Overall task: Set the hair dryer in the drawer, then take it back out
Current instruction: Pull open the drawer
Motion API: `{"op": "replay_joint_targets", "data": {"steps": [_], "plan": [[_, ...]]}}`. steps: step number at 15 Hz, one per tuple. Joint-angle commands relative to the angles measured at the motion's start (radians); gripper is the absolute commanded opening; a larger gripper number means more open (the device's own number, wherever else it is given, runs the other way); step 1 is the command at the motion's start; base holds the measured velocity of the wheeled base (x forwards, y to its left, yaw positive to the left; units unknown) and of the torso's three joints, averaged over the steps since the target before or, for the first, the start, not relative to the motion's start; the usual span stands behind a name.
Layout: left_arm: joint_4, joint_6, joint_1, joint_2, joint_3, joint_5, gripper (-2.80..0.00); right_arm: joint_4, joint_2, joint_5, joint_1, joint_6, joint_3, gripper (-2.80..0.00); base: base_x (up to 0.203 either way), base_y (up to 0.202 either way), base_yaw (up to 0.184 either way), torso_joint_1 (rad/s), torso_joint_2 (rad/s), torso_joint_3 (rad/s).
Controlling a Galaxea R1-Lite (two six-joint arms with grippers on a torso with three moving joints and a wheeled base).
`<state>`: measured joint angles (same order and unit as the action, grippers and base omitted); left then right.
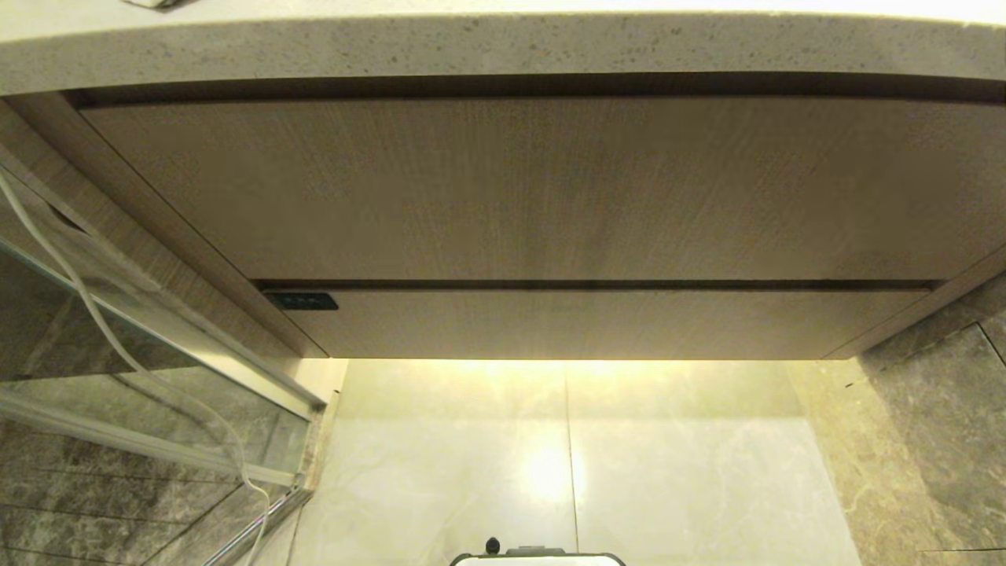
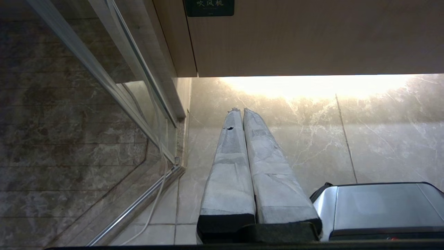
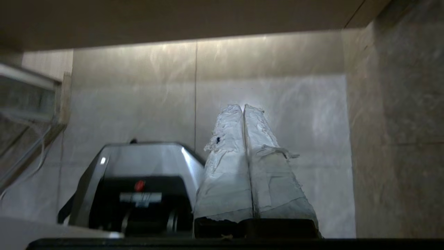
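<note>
Drawer (image 1: 597, 322): pushed in flush, directly under the taller wood-grain panel (image 1: 542, 189); dark label (image 1: 301, 300) at its left end. Hair dryer: not visible. Left end effector (image 2: 241, 110): fingers together, empty, below the drawer. Right end effector (image 3: 242, 106): fingers together, empty, above the floor (image 3: 277, 90).

Left tool (image 2: 242, 111): two wrapped fingers (image 2: 229, 166) pressed together along their length, tips touching, nothing between them, pointing toward the marble floor (image 2: 381, 139). Wood-grain drawer (image 2: 312, 38) front above, closed, with a dark label (image 2: 209, 7) at its corner. Glass partition (image 2: 69, 121) with metal rail (image 2: 138, 205) alongside; a thin white cord (image 2: 158, 194) trails near it. Robot's silver base (image 2: 381, 205) beside the fingers.
</note>
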<state>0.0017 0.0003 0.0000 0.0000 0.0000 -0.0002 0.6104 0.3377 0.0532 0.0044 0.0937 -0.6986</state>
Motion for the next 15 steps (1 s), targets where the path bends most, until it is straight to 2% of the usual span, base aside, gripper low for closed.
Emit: {"op": "replay_joint_targets", "data": {"steps": [1,6,9,10,13,14,15], "plan": [[0.0,0.0,0.0,0.0,0.0,0.0,-2.8,0.042,0.304,0.021,0.014,0.001,-0.112,-2.8,0.0,0.0,0.0,0.0,0.0,0.0],[0.0,0.001,0.0,0.0,0.0,0.0,-2.8,-0.042,0.928,0.08,0.079,-0.075,-0.282,-2.8,0.0,0.0,0.0,0.0,0.0,0.0],[0.0,0.001,0.0,0.0,0.0,0.001,-2.8,-0.174,1.19,0.173,0.12,-0.156,-0.336,-2.8,0.0,0.0,0.0,0.0,0.0,0.0],[0.0,0.001,0.0,0.0,0.0,0.0,-2.8,-0.24,1.256,0.192,0.134,-0.206,-0.339,-2.8,0.0,0.0,0.0,0.0,0.0,0.0],[0.0,0.001,0.0,0.0,0.0,0.0,-2.8,-0.594,1.364,0.23,0.151,-0.469,-0.263,-2.8,0.0,0.0,0.0,0.0,0.0,0.0],[0.0,0.001,0.0,0.0,0.0,0.0,-2.8,-0.643,1.379,0.255,0.15,-0.498,-0.239,-2.8,0.0,0.0,0.0,0.0,0.0,0.0],[0.0,0.0,0.0,0.0,0.0,0.0,-2.8,-0.715,1.389,0.331,0.14,-0.51,-0.202,-2.8,0.0,0.0,0.0,0.0,0.0,0.0]]}}
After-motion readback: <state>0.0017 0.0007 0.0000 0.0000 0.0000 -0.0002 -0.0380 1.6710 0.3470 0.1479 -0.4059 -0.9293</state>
